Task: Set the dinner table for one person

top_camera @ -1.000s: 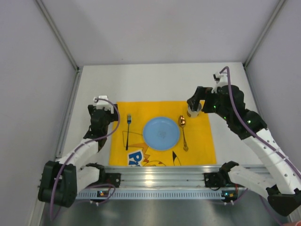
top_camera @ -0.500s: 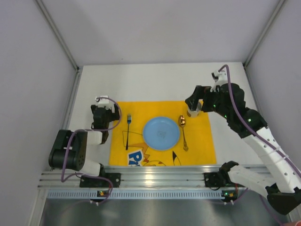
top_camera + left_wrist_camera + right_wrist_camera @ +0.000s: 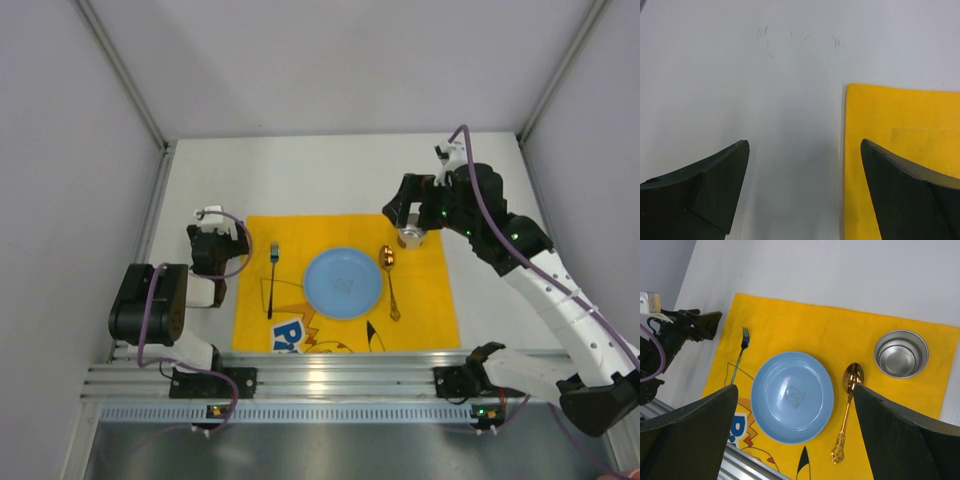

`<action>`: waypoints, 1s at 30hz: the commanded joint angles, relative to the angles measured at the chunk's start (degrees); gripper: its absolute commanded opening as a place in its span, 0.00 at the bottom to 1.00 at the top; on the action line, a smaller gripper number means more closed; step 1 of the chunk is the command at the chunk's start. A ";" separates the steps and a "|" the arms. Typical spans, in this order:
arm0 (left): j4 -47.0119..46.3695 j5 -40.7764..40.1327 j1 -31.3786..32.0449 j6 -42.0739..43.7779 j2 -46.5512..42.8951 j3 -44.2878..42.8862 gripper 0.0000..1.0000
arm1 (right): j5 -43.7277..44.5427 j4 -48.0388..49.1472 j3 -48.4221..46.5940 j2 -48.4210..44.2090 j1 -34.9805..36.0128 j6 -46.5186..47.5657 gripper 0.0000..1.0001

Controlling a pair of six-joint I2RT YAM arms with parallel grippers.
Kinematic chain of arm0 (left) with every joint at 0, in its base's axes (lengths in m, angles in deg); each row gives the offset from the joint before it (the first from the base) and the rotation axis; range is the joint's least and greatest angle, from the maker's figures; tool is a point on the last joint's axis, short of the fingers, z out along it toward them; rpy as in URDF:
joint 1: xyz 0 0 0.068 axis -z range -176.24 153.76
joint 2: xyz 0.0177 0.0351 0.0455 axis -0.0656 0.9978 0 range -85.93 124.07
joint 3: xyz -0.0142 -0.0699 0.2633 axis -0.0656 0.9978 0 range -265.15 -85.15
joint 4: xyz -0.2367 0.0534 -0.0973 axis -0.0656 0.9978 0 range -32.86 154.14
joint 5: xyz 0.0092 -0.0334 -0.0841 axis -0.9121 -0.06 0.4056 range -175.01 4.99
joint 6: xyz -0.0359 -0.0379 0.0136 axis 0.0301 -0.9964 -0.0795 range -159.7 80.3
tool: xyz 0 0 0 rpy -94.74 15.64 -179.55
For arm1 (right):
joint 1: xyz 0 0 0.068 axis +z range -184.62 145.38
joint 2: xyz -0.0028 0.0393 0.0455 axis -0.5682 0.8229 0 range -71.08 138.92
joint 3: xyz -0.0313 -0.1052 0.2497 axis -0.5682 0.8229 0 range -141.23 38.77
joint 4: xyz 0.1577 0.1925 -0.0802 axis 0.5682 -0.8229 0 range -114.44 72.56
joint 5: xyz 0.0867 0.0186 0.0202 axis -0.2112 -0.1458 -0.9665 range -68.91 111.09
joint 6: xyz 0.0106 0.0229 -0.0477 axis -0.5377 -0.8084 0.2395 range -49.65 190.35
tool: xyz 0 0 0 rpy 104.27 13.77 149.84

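The white dinner table [image 3: 330, 175] carries a yellow cartoon placemat [image 3: 420, 300]. On the mat lie a blue plate [image 3: 343, 283], a dark fork [image 3: 272, 278] to its left, a gold spoon [image 3: 391, 282] to its right, and a steel cup [image 3: 412, 237] standing upright at the far right corner. The right wrist view shows the plate [image 3: 792, 397], fork [image 3: 740, 357], spoon [image 3: 847, 410] and cup [image 3: 901, 353] from above. My right gripper [image 3: 400, 210] [image 3: 795, 387] is open and empty, raised over the cup's area. My left gripper [image 3: 218, 238] [image 3: 804, 145] is open and empty, low at the mat's left edge [image 3: 890, 130].
Silver metal rails [image 3: 330, 385] run along the near edge with both arm bases. Grey walls and slanted frame posts [image 3: 130, 80] close in the table on the left, right and far sides. Bare white tabletop [image 3: 740, 75] lies left of the mat and beyond it.
My right gripper has moved slightly to the left; the cup stands alone on the mat. My left arm has lowered its gripper.
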 commanded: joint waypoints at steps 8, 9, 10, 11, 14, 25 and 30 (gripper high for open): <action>-6.30 1.28 -0.38 0.26 -0.46 0.55 0.99 | 6.24 4.20 13.13 -8.53 0.67 2.01 1.00; -6.30 1.20 -0.38 0.17 -0.46 0.55 0.99 | 6.42 4.20 15.35 -11.15 0.68 2.54 1.00; -6.30 1.20 -0.38 0.26 -0.46 0.55 0.99 | 5.55 3.76 17.37 -12.31 0.68 3.33 1.00; -6.30 1.20 -0.38 0.26 -0.46 0.63 0.99 | 5.02 3.06 20.61 -13.45 0.68 4.81 1.00; -6.30 1.20 -0.29 0.26 -0.46 0.55 0.99 | 5.80 -0.37 24.32 -17.06 0.68 5.18 1.00; -6.30 1.20 -0.38 0.26 -0.46 0.63 0.99 | 9.66 -3.00 27.24 -22.52 1.20 1.49 1.00; -6.30 1.20 -0.38 0.26 -0.37 0.55 0.99 | 8.98 -2.75 27.58 -21.37 1.12 0.96 1.00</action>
